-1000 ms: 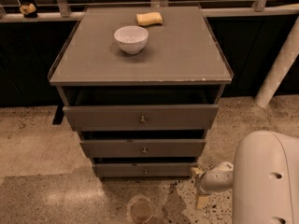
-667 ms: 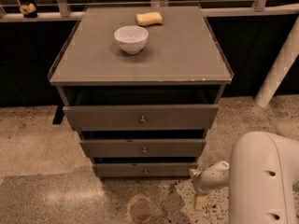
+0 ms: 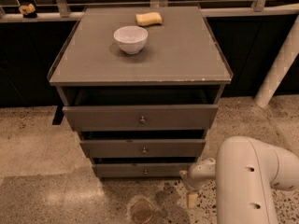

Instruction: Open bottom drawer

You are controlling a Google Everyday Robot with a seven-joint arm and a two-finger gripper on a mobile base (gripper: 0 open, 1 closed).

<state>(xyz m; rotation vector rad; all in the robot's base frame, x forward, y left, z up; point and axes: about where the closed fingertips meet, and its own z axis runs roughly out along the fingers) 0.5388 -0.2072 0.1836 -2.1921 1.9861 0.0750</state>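
The gripper (image 3: 187,186), at the tip of a smooth white rounded arm (image 3: 247,181), hangs low over the floor (image 3: 37,190), just beside the right end of the bottom drawer (image 3: 121,170); its tan-tipped fingers (image 3: 191,199) stand apart, holding nothing. That drawer is a slim, flat grey-brown front with a tiny round metal knob (image 3: 145,171), lowest in the cabinet (image 3: 187,55). A glossy white bowl (image 3: 131,38) and a yellow sponge (image 3: 149,18) sit on the matte top. The floor is speckled, polished stone; a white post (image 3: 278,71) leans at right.
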